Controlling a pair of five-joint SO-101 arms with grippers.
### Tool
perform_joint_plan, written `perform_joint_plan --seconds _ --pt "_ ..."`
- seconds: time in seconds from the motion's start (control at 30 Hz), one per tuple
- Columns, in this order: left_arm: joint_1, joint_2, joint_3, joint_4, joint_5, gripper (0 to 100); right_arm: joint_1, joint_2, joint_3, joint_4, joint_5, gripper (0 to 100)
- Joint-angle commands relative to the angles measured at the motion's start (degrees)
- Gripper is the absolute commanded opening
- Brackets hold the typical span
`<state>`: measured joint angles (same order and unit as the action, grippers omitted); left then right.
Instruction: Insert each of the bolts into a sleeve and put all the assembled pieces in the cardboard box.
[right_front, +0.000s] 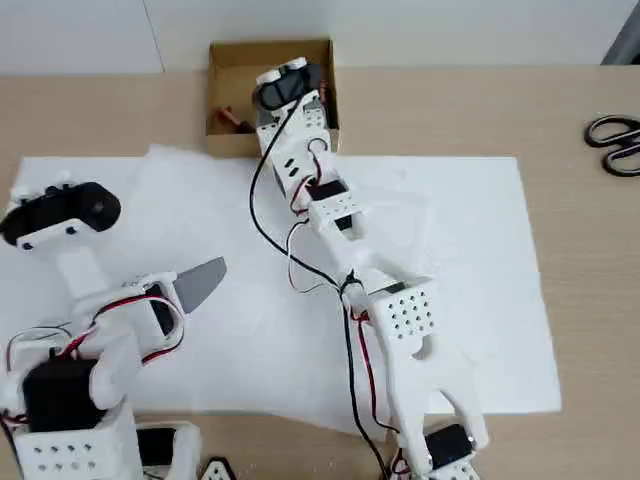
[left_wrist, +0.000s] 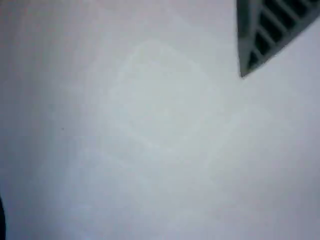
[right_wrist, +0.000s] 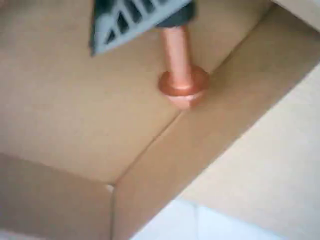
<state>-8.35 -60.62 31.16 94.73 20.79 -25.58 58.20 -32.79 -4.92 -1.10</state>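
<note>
The cardboard box (right_front: 225, 60) stands at the far edge of the table. My right gripper (right_wrist: 165, 20) is inside it, shut on a black sleeve (right_wrist: 175, 17) with a copper bolt (right_wrist: 181, 75) through it. The bolt's head (right_wrist: 183, 87) hangs just above the box floor, close to a side wall (right_wrist: 220, 130). In the high view the right wrist (right_front: 288, 88) covers the box's right half. Another copper and black piece (right_front: 232, 118) lies in the box's left half. My left gripper (right_front: 203, 280) rests over the white sheet (right_front: 300, 300) at the left, with nothing near it.
Scissors (right_front: 615, 143) lie on the bare wooden table at the far right. The white sheet (left_wrist: 150, 130) covers the middle of the table. The right arm's cable (right_front: 275, 235) loops over the sheet.
</note>
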Motion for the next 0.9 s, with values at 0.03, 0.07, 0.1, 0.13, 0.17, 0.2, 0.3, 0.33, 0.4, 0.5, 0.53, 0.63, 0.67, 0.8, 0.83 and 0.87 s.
perform_joint_plan --seconds 0.03,0.07,0.1,0.13,0.17,0.2,0.3,0.33,0.4,0.5,0.53,0.63,0.67,0.8,0.83,0.87 --pt "-0.18 -0.53 -2.59 0.00 -0.44 38 1.19 -6.81 -3.08 0.48 0.62 26.6" --pt "-0.18 -0.53 -2.68 -0.09 -0.53 38 1.63 -8.40 -3.08 0.57 0.70 26.6" --pt "-0.18 -0.53 -2.95 -0.44 -0.62 38 2.33 -10.15 -3.08 0.66 0.70 26.6" --pt "-0.18 -0.53 -3.65 -1.23 -0.62 38 2.95 -11.91 -3.08 0.75 0.70 26.6" --pt "-0.18 -0.53 -4.70 -1.93 -0.62 38 3.47 -13.93 -3.08 1.63 0.70 26.6" --pt "-0.18 -0.53 -6.20 -2.55 -0.70 38 4.18 -16.04 -3.08 2.86 0.70 26.7" --pt "-0.18 -0.53 -12.26 -4.04 -0.62 38 5.93 -23.52 -3.08 8.57 0.70 26.8" --pt "-0.18 -0.53 -14.20 -4.31 -0.53 38 6.55 -26.24 -2.99 11.03 0.70 26.8" --pt "-0.18 -0.53 -17.36 -4.13 -0.53 38 7.78 -32.04 -2.99 16.84 0.70 26.8" --pt "-0.18 -0.70 -20.97 -3.78 -0.53 38 8.92 -41.71 -2.81 28.18 0.70 26.8" --pt "-0.18 -1.32 -22.20 -2.46 -0.53 38 9.19 -44.97 -2.73 32.84 0.70 26.8" --pt "0.26 -5.98 -24.75 0.00 -0.44 38 8.92 -54.90 -2.73 49.10 0.62 26.8" --pt "0.26 -8.09 -25.01 -0.09 -0.44 38 8.84 -58.15 -2.73 54.99 0.62 26.8" --pt "0.09 -18.02 -24.22 0.00 -0.44 38 9.10 -70.37 -2.73 76.26 0.53 26.8" --pt "0.00 -19.60 -23.69 0.00 -0.44 38 9.10 -71.96 -2.73 78.99 0.53 26.8" --pt "0.00 -21.89 -22.64 0.00 -0.44 38 9.10 -74.07 -2.73 83.12 0.53 26.8"
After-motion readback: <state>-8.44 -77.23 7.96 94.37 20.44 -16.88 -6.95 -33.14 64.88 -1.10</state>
